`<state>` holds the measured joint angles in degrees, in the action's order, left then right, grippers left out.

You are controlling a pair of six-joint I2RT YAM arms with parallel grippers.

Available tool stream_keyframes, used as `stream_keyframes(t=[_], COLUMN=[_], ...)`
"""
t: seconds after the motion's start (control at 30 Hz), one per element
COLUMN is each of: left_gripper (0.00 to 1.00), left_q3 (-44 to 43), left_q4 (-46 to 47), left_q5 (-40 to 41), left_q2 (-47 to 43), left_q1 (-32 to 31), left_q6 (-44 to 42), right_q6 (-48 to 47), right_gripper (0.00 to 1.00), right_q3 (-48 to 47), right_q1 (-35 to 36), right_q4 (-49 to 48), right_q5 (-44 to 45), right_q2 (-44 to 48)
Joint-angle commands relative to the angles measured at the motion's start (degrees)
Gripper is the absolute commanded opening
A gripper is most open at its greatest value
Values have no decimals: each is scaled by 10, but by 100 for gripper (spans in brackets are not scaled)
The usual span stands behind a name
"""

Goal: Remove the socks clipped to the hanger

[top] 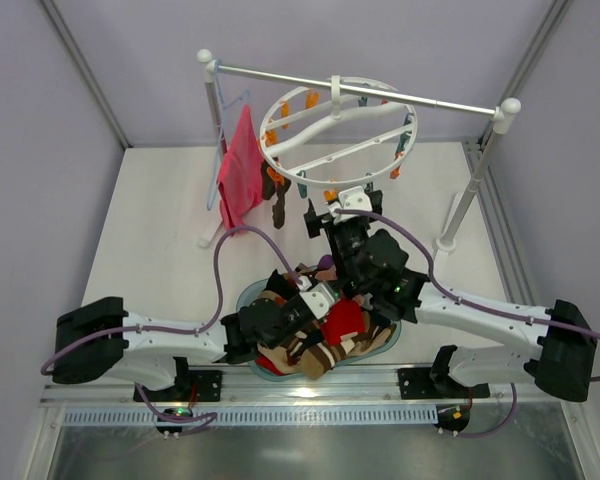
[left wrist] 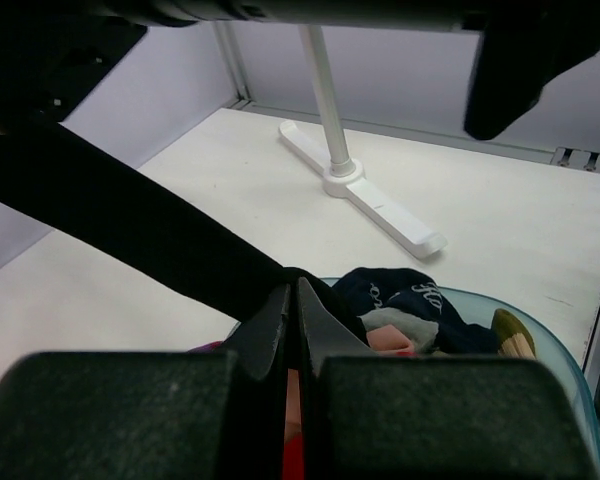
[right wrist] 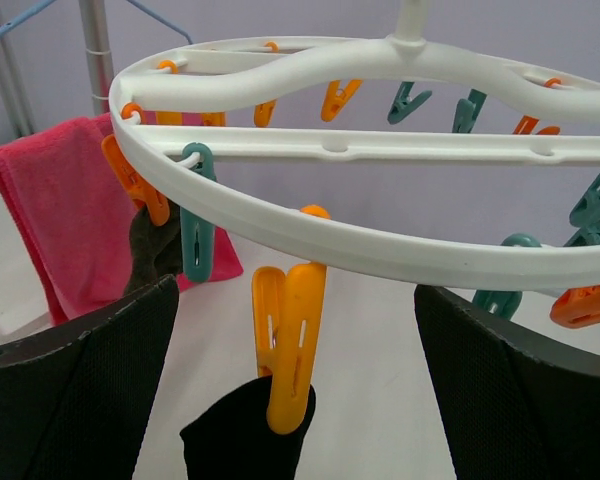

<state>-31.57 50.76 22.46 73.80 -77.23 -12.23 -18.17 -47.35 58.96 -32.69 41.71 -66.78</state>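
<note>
Overhead view and close right wrist share the hanger (right wrist: pixel 380 250)

Lab robot cell, plain walls (top: pixel 380 40), aluminium framing (top: pixel 85 70)

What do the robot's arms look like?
The left arm and right arm are both white tubes with chunky black joints. A purple cable loops along each one. The right arm's fingers are flat black pads with a bumpy mesh surface.
</note>
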Motion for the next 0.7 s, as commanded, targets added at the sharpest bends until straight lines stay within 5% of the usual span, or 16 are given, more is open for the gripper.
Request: stream_keyframes(t=[0.0, 0.23, 0.43, 0.47, 0.5, 0.67], left_gripper=[0, 0, 0, 0, 0, 0], left_q3=[-13, -10, -8, -8, -9, -5], left_q4=[36, 37, 36, 36, 36, 35], left_q5=[-22, -29, -23, -22, -22, -7], left_q2=[7, 6, 1, 2, 4, 1], left_q1=[1, 1, 1, 1, 1, 1], left_q6=[8, 12, 11, 12, 10, 5], right_q6=[-70, -165, -274, -281, -287, -231], right_gripper=[100, 97, 49, 18, 4, 4], right_q3=[-37, -66, -63, -61, -57, -42], right_q1=[13, 27, 41, 41, 44, 45], right_q4=[-77, -178, -325, -336, -363, -310], right_q5=[85, 158, 190, 190, 188, 149], right_q2=[-28, -104, -148, -150, -150, -109])
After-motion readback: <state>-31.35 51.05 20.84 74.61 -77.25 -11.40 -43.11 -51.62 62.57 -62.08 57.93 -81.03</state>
